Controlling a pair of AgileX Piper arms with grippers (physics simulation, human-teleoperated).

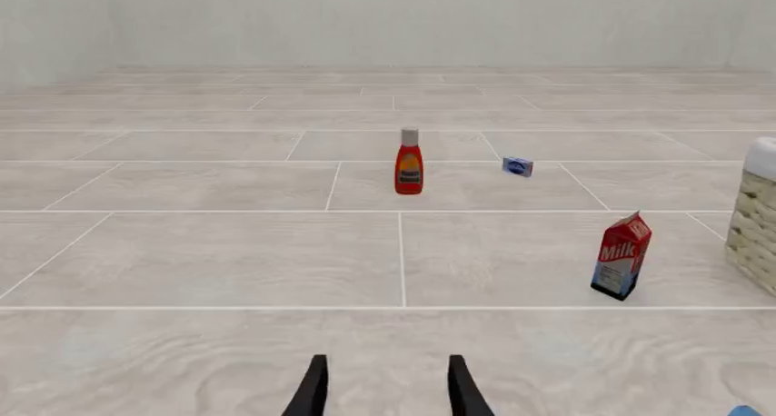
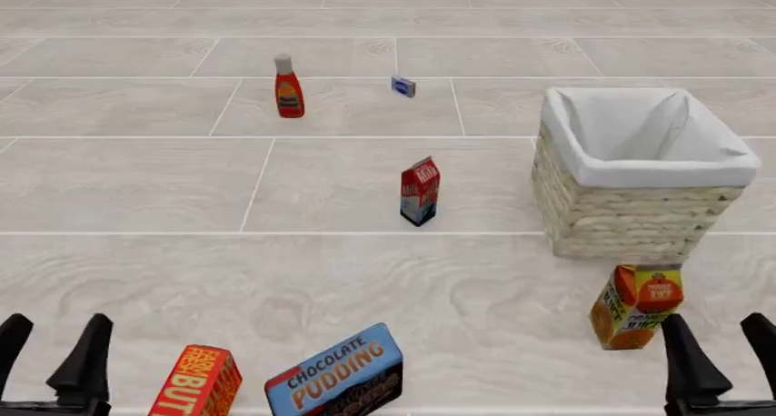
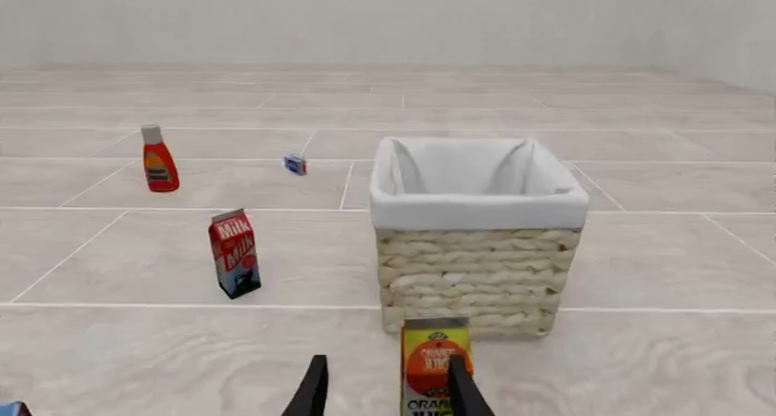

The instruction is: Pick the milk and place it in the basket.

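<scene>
The milk [image 2: 420, 191], a small carton with a red top and a white and blue base, stands upright mid-floor, left of the basket [image 2: 619, 218]. Both wrist views show it too: milk [image 1: 621, 255], milk [image 3: 234, 252]. The basket is pale wicker with a white liner over its rim and nothing visible inside, basket [image 3: 479, 266]. My left gripper [image 2: 58, 321] is low at the near left, open, well short of the milk; left gripper [image 1: 388, 361] holds nothing. My right gripper [image 2: 715, 321] is open at the near right, right gripper [image 3: 388, 361] also holding nothing.
An orange juice carton [image 2: 637, 305] stands just ahead of the right gripper, in front of the basket. A chocolate pudding box [image 2: 337, 372] and a butter box [image 2: 196, 381] sit near the left gripper. A ketchup bottle [image 2: 287, 87] and a small blue packet [image 2: 404, 86] are farther back.
</scene>
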